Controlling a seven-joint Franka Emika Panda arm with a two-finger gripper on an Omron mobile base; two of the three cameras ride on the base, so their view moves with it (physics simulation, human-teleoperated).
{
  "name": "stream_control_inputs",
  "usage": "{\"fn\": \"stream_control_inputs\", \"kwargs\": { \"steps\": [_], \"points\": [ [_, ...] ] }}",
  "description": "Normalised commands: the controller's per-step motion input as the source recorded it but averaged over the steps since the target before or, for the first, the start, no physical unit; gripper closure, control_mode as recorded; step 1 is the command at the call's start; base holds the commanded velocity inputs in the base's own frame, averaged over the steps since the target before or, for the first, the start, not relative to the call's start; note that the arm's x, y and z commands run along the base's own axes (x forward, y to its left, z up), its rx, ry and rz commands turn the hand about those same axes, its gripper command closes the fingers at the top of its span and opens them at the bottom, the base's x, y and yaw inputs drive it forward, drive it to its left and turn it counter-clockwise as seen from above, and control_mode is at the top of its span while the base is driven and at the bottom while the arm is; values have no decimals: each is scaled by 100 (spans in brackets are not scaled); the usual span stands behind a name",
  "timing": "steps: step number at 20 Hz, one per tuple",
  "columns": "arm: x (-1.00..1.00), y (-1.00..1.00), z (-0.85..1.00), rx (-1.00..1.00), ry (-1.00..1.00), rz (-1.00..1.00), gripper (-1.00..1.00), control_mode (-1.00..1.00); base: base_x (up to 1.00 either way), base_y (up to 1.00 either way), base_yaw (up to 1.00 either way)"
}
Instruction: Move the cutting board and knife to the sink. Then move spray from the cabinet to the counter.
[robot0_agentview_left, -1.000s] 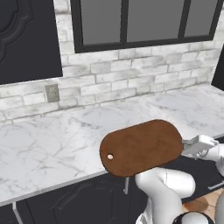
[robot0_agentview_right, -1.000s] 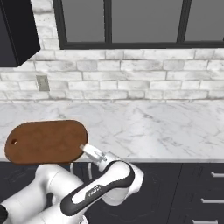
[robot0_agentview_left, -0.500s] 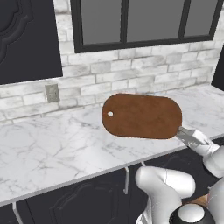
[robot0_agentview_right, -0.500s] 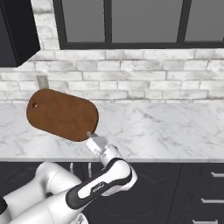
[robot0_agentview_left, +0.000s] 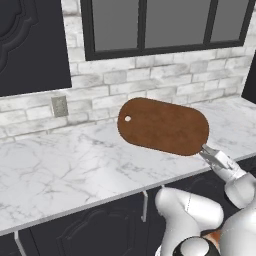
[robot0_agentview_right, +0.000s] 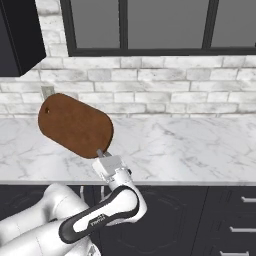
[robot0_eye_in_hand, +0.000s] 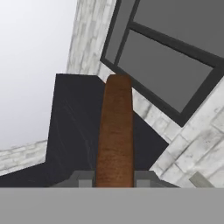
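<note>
The large brown wooden oblong cutting board (robot0_agentview_left: 163, 126) with rounded ends is lifted clear of the white marble counter (robot0_agentview_left: 70, 160) with grey veining, held in the air in front of the pale brick wall (robot0_agentview_left: 165, 82) below the dark-framed window (robot0_agentview_left: 165, 22). The robot's two-finger gripper (robot0_agentview_left: 206, 151) is clamped on the board's rounded near end, the end opposite the small hole (robot0_agentview_left: 128, 119). From the right base view the board (robot0_agentview_right: 75, 125) slants up and to the left away from the gripper (robot0_agentview_right: 101, 153), its holed end highest. In the hand view the board (robot0_eye_in_hand: 115, 131) stands edge-on between the two fingers (robot0_eye_in_hand: 83, 178), reaching straight away from the hand towards a dark cabinet (robot0_eye_in_hand: 74, 113).
</note>
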Motion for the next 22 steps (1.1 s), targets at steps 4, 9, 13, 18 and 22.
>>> {"fn": "stream_control_inputs", "kwargs": {
  "steps": [4, 9, 13, 18, 22],
  "points": [
    [0, 0, 0, 0, 0, 0, 100, -100, 0, 0, 0],
    [0, 0, 0, 0, 0, 0, 100, -100, 0, 0, 0],
    [0, 0, 0, 0, 0, 0, 100, -100, 0, 0, 0],
    [-15, 23, -13, -3, 4, 8, 100, -100, 0, 0, 0],
    [0, 0, 0, 0, 0, 0, 100, 100, -78, 64, 58]
  ]
}}
